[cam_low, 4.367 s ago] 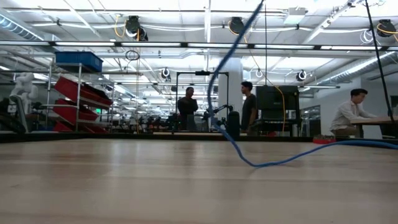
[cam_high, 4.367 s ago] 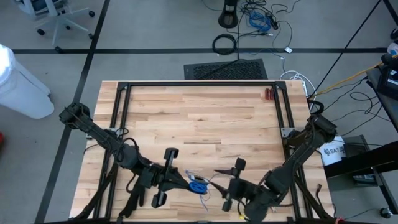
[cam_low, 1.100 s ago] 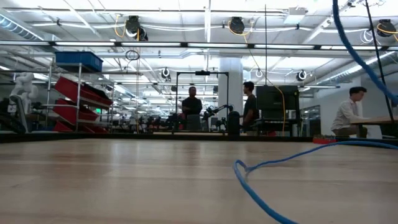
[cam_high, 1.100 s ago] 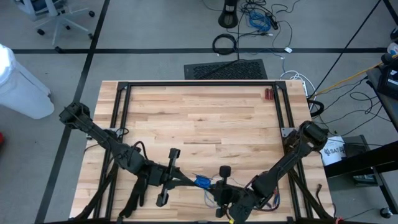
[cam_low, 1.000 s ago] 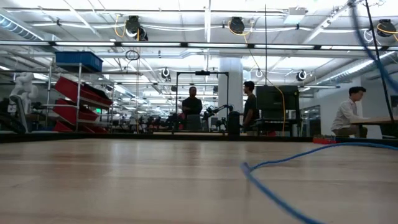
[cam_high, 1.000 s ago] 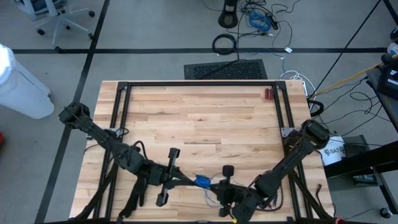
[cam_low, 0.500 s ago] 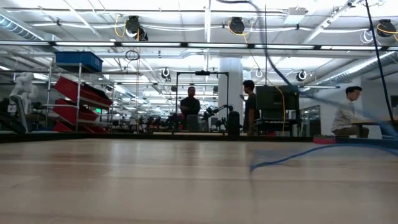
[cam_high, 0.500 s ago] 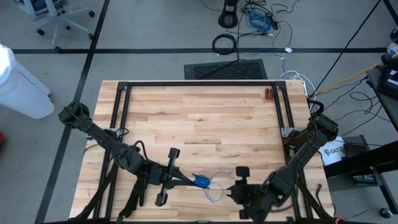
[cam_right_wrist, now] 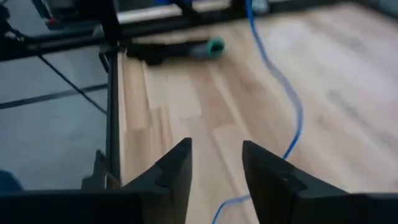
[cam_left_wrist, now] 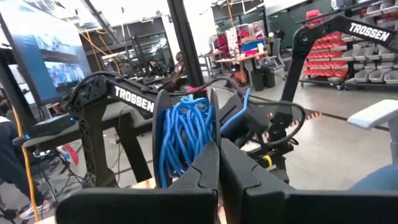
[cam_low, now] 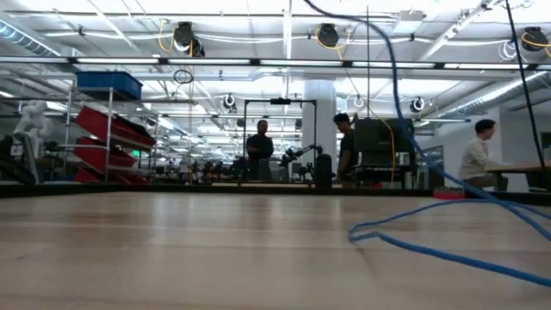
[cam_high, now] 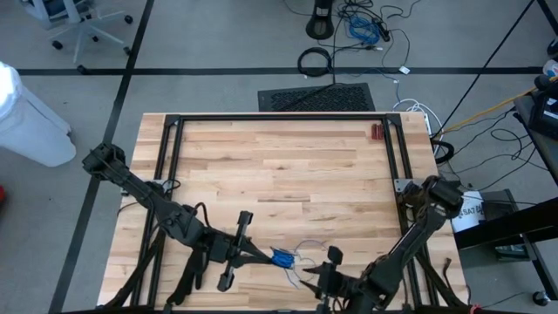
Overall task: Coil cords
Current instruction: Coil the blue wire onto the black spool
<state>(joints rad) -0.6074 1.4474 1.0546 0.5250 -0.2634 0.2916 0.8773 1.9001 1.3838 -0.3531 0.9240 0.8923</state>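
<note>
The blue cord is partly wound into a small coil (cam_high: 281,257), which stands at my left gripper's fingertips (cam_high: 268,256) near the table's near edge. The coil also fills the middle of the left wrist view (cam_left_wrist: 183,134). My left gripper (cam_left_wrist: 217,152) is shut on it. The loose rest of the cord (cam_high: 307,247) loops over the table. In the low view (cam_low: 405,241) it lies on the wood and one strand (cam_low: 396,77) rises out of the top. My right gripper (cam_high: 309,279) is open just right of the coil. In its wrist view (cam_right_wrist: 214,168) a cord strand (cam_right_wrist: 292,106) runs across the table and behind its fingers. My left gripper pinches the thin black rim of the coil's spool between its two fingers. The fingers lie about level and point toward the table's right edge. The coil stands upright past the fingertips, and a loose strand (cam_left_wrist: 239,115) leaves it toward the right arm.
Red-handled pliers (cam_high: 377,132) lie at the far right corner by the black frame rail (cam_high: 279,117). A thick black cable ring (cam_high: 316,61) and other cables lie on the floor beyond the table. People stand in the room behind (cam_low: 261,146). The table's far half is bare wood.
My right gripper has swung toward the table's right edge, then back left and toward the near edge, ending beside the coil. The loose cord has shifted on the table, and one strand now rises steeply in the low view. My left gripper has kept its hold.
</note>
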